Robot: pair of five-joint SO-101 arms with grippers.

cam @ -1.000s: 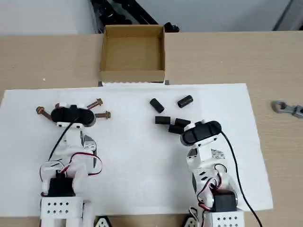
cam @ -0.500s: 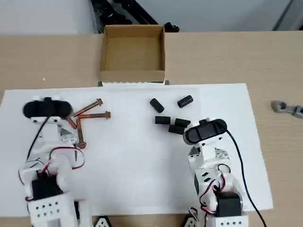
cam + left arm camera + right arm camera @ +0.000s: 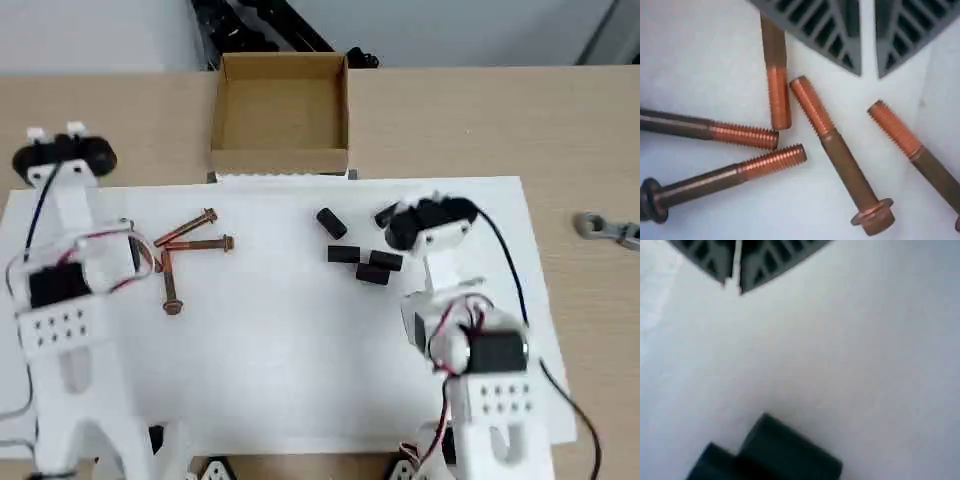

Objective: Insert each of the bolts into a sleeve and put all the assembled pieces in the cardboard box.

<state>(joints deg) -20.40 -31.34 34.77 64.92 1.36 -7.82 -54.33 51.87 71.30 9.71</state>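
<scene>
The left arm [image 3: 70, 260] has swung off to the left, uncovering the bolts [image 3: 195, 232]; the right arm [image 3: 450, 300] has pushed farther out. The left pincer [image 3: 867, 50] is barely parted and empty. The cardboard box [image 3: 280, 158] sits far centre, with the sleeves [image 3: 355, 256] to its right and nearer. The right pincer [image 3: 735, 280] is closed and empty.

A light wooden table [image 3: 480, 120] carries a white sheet [image 3: 300, 370], with dark gear [image 3: 250, 25] beyond its far edge
</scene>
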